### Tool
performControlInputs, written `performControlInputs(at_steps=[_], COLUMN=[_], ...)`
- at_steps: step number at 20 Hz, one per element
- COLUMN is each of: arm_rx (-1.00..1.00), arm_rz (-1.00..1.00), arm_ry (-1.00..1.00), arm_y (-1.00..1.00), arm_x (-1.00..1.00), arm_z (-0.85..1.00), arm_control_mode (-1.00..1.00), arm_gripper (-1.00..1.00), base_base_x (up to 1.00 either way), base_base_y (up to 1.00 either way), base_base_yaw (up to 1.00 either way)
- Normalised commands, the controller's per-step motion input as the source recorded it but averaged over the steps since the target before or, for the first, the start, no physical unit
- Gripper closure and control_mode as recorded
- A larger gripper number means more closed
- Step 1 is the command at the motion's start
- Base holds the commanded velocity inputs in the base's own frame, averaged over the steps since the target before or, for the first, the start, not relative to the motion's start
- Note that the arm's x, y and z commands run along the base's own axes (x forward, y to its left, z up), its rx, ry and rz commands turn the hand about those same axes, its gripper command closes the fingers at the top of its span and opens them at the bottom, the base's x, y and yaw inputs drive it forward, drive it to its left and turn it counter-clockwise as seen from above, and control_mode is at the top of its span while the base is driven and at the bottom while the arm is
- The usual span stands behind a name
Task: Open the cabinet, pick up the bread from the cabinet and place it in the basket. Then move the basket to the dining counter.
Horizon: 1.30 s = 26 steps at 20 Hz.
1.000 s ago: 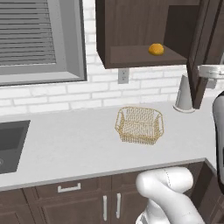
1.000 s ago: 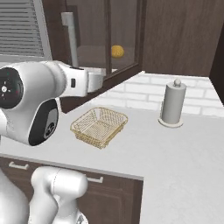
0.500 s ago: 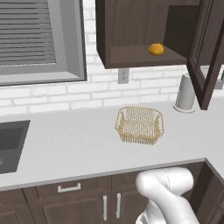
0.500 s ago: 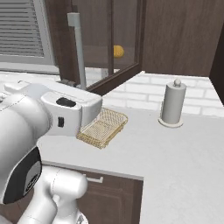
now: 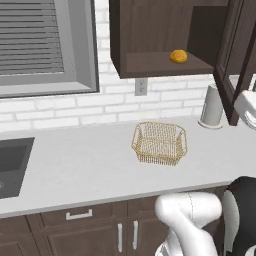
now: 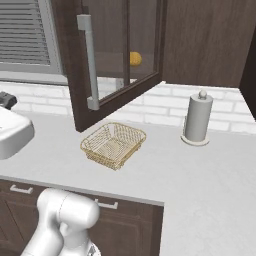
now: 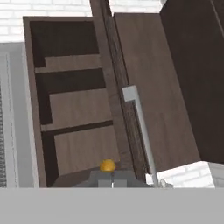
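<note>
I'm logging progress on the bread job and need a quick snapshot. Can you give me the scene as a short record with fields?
cabinet: door swung open, long silver handle on it
bread: on the lowest shelf inside the cabinet, not yet picked
basket: empty, on the pale worktop below the cabinet
paper towel roll: upright, to the right of the basket, apart from it
gripper: shut, holding nothing, pointed at the bread
sink: far left of the worktop

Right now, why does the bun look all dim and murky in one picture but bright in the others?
In the right base view the bread sits behind the cabinet door's tinted glass, so it looks dull. In the left base view it is seen directly on the shelf, bright orange. The hand view is soft and blurry, with the bun small near the bottom.
</note>
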Motion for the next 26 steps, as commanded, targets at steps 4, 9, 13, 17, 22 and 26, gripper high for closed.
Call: performControlInputs(at_steps=[4, 9, 13, 17, 22, 26], arm_rx=[0.0, 0.0, 0.03, 0.07, 0.11, 0.08], arm_rz=[-0.3, -0.27, -0.14, -0.08, -0.05, -0.08], arm_ry=[-0.05, 0.01, 0.03, 0.0, 0.0, 0.0], arm_y=[1.0, 0.32, -0.01, -0.01, -0.22, -0.65], arm_x=[0.61, 1.0, 1.0, 0.9, 0.71, 0.36], arm_z=[-0.13, -0.24, -0.36, -0.33, -0.16, -0.05], arm_control_mode=[-1.0, -1.0, -1.0, -1.0, -1.0, -1.0], arm_gripper=[1.0, 1.0, 1.0, 1.0, 1.0, 1.0], base_base_x=[0.0, 0.0, 0.0, 0.0, 0.0, 0.0], base_base_y=[0.0, 0.0, 0.0, 0.0, 0.0, 0.0], base_base_yaw=[0.0, 0.0, 0.0, 0.0, 0.0, 0.0])
